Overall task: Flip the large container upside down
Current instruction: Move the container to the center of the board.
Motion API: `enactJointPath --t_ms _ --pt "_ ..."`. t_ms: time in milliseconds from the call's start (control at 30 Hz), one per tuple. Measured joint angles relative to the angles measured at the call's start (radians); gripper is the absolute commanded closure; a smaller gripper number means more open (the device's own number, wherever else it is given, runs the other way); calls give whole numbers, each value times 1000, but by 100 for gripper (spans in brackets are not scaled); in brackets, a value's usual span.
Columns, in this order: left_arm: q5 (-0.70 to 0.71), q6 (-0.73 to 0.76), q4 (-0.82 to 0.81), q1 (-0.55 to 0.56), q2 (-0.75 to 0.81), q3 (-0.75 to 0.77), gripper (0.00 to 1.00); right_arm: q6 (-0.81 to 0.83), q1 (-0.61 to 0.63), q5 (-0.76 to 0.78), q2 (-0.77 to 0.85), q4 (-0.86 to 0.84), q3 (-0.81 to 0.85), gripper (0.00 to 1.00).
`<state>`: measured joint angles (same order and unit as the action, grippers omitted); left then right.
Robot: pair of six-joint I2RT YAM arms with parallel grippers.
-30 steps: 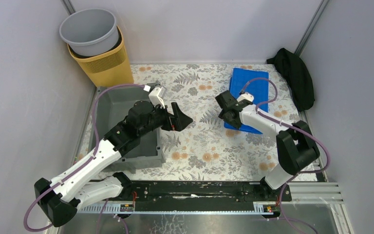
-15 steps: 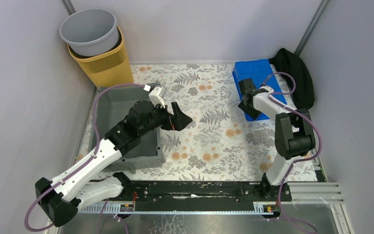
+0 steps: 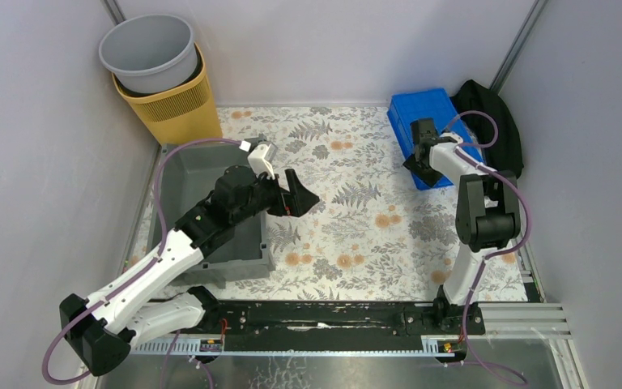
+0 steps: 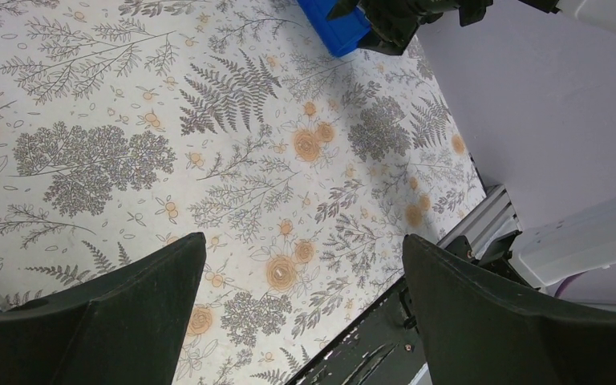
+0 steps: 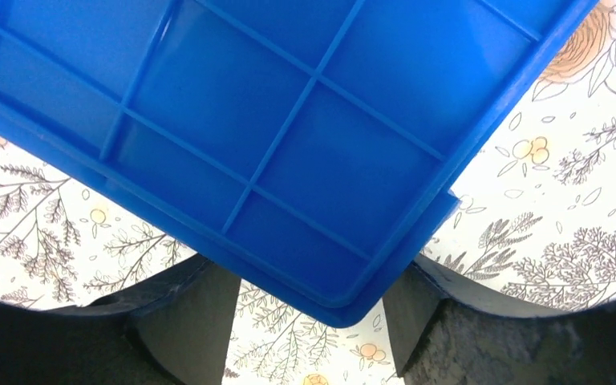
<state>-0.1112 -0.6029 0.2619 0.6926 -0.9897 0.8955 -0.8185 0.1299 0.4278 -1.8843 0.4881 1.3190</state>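
The large container (image 3: 188, 172), a dark-grey crate, stands open side up at the table's left, partly hidden under my left arm. My left gripper (image 3: 301, 198) reaches out past the crate's right wall, above the flowered cloth. Its fingers are spread wide with nothing between them (image 4: 303, 241). At the back right, my right gripper (image 3: 423, 156) is partly open around a corner of the blue ribbed tray (image 3: 421, 113). In the right wrist view that tray (image 5: 289, 120) is tilted, its corner between both fingers (image 5: 305, 281).
A round grey bucket (image 3: 147, 50) sits in a yellow basket (image 3: 174, 109) at the back left. A black cloth bundle (image 3: 492, 130) lies against the right wall behind the tray. A black rail (image 3: 316, 316) runs along the near edge.
My right arm has swung the blue tray from the middle right of the table to the back right corner. The left arm and the crate have not moved.
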Motion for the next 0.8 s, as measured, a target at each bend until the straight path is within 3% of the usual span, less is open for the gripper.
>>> enactJointPath --t_ms 167,267,633,800 --pt "4 0 21 0 3 9 0 39 -26 -63 16 -59 -20 12" --pt "13 0 45 0 25 14 0 69 -26 -131 130 -123 -129 0" --pt "130 27 186 -1 79 149 0 172 -10 -441 621 -180 -332 0" --pt "257 30 325 -13 95 253 0 175 189 -548 653 -169 -339 2"
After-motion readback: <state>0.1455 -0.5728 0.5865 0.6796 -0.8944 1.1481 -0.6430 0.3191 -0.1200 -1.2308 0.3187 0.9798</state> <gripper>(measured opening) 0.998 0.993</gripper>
